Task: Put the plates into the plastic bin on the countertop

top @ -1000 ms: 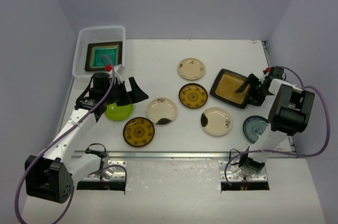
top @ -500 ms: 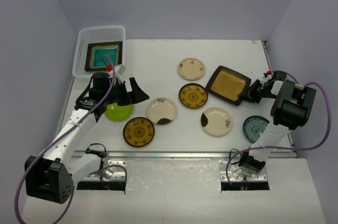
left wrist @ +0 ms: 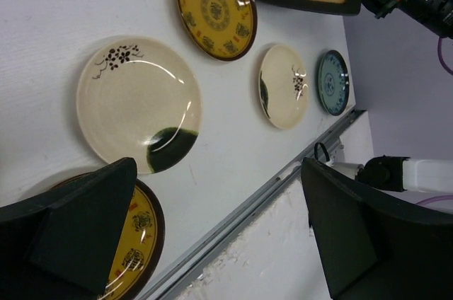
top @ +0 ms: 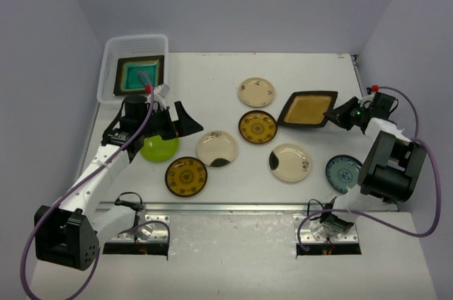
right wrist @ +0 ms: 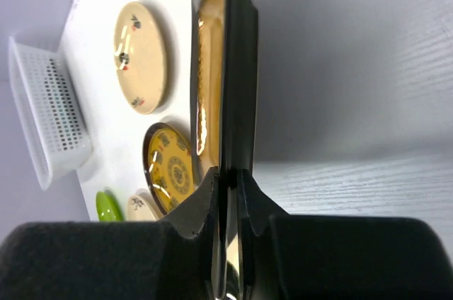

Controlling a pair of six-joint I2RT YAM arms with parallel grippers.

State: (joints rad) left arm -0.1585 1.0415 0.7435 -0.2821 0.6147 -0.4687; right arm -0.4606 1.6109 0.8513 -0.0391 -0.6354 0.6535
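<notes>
Teal plate (top: 139,73) in plastic bin (top: 105,73), mustard plate (top: 308,109) tilted, seven round plates (top: 216,148) on countertop (top: 212,73)

Left arm (top: 99,172) stretched forward, left gripper (top: 187,119) jaws spread wide, empty. Right arm (top: 386,158) folded upright, wrist pointing left, right gripper (top: 340,112) pinched onto a plate (top: 308,109) rim.

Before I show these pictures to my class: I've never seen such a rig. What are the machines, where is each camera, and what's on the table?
Two robot arms are bolted at a table's near edge. One picture looks down from above; the other two come from cameras on each wrist. The left end effector is open, holding nothing. The right end effector is shut on the edge of a mustard plate, tipped up. Seven round plates lie loose; a teal plate sits in the bin.
</notes>
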